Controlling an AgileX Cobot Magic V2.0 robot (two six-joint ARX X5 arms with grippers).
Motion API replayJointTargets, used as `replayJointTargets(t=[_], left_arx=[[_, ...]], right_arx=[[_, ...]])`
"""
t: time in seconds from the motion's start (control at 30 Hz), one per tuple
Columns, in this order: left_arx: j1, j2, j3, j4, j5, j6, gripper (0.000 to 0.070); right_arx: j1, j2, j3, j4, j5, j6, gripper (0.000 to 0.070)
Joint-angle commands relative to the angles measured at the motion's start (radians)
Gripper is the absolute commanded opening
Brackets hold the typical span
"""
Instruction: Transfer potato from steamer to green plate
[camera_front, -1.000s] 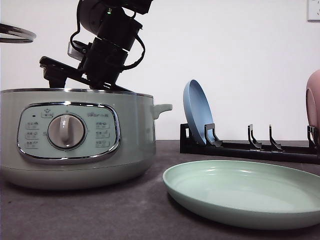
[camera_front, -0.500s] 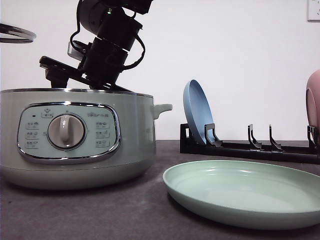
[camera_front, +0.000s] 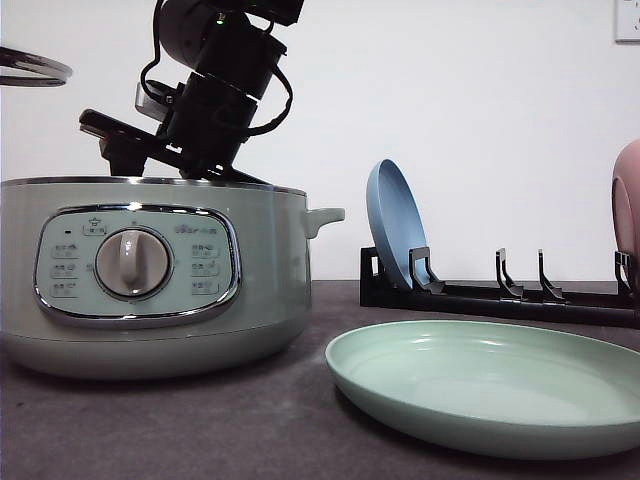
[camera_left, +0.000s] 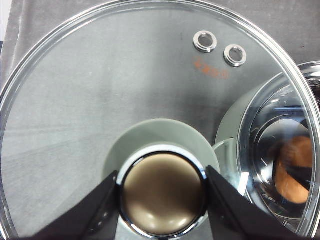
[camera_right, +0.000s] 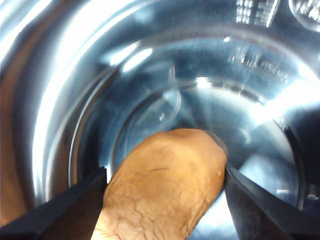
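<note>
Right gripper (camera_right: 165, 200) clamps the potato (camera_right: 165, 192) inside the steamer (camera_front: 150, 280).

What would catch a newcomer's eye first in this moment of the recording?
Probably the orange-brown potato down in the shiny metal bowl of the steamer, clamped between the right gripper jaws. Next, the glass lid held off the pot, its knob gripped by the left gripper. The wide green plate sits bare on the table beside the steamer, in front of the rack with the upright blue plate.

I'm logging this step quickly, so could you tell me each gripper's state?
Left gripper: shut on the lid knob.
Right gripper: shut on the potato.
</note>
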Motion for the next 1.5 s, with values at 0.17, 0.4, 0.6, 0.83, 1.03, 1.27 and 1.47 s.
replayJointTargets(t=[0.17, 0.4, 0.6, 0.83, 1.03, 1.27, 1.47], left_arx=[[0.003, -0.012, 0.028, 0.033, 0.03, 0.005, 0.0], [0.003, -0.012, 0.028, 0.034, 0.031, 0.005, 0.0], [0.003, -0.012, 0.028, 0.035, 0.03, 0.005, 0.0], [0.003, -0.012, 0.028, 0.04, 0.03, 0.005, 0.0], [0.003, -0.012, 0.028, 0.041, 0.031, 0.005, 0.0], [0.003, -0.012, 0.028, 0.041, 0.031, 0.006, 0.0], [0.003, -0.012, 0.028, 0.042, 0.031, 0.005, 0.0]], right_arx=[[0.012, 0.031, 0.022, -0.042, -0.022, -0.063, 0.0415], [0.012, 0.031, 0.022, -0.035, -0.022, -0.069, 0.0142], [0.009, 0.03, 0.023, -0.032, -0.03, -0.07, 0.0055], [-0.004, 0.01, 0.047, -0.037, -0.03, -0.08, 0.0053], [-0.02, -0.019, 0.147, -0.085, -0.025, -0.113, 0.0051], [-0.046, -0.04, 0.349, -0.234, -0.021, -0.186, 0.005], [-0.065, -0.056, 0.506, -0.403, 0.0, -0.253, 0.0042]])
